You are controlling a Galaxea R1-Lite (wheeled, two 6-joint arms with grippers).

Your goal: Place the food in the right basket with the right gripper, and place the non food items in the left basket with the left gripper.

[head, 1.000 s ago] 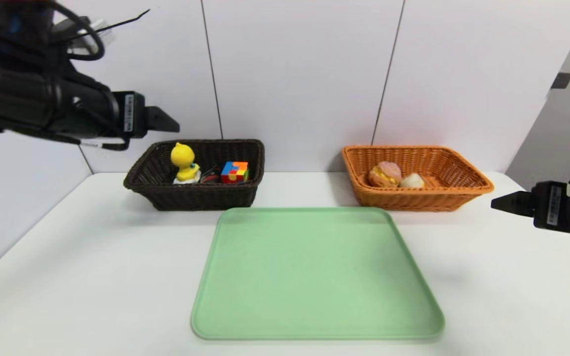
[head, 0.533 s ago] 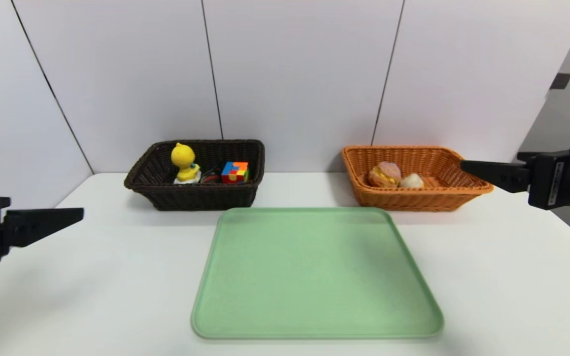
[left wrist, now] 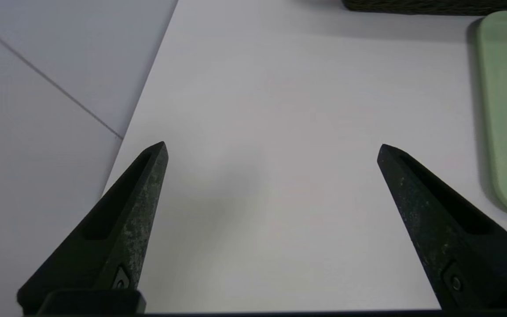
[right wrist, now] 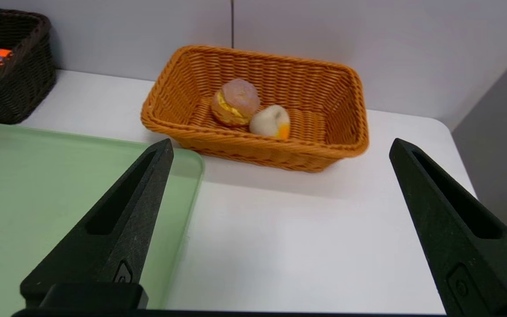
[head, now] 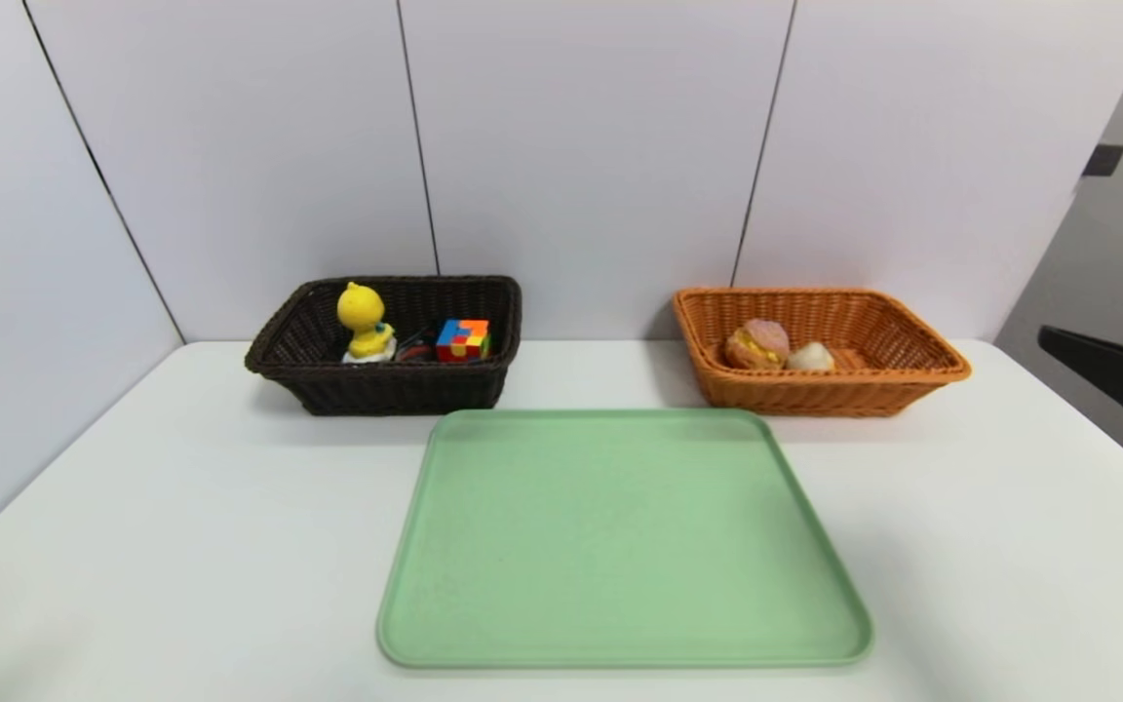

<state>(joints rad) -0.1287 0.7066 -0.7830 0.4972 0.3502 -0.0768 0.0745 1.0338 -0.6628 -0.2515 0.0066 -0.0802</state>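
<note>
The dark brown left basket [head: 396,390] holds the yellow duck toy [head: 363,320], the multicoloured cube [head: 462,339] and a black tube [head: 415,346] that is mostly hidden between them. In the orange right basket [head: 815,395] lie the pink-topped bun [head: 758,344] and the pale bun [head: 810,357]. My left gripper [left wrist: 272,147] is open over bare table at the near left, holding nothing. My right gripper [right wrist: 282,145] is open and empty, near the table's right edge, facing the orange basket [right wrist: 258,147]. One of its fingers [head: 1107,369] shows at the head view's right border.
A flat green tray [head: 620,536] with nothing on it lies in the middle of the white table, in front of both baskets. White wall panels stand behind and on the left. The table's right edge drops off beside my right gripper.
My left arm has drawn back from beside the dark basket, almost out of the head view. My right arm rose toward the orange basket, then pulled back to the right edge.
</note>
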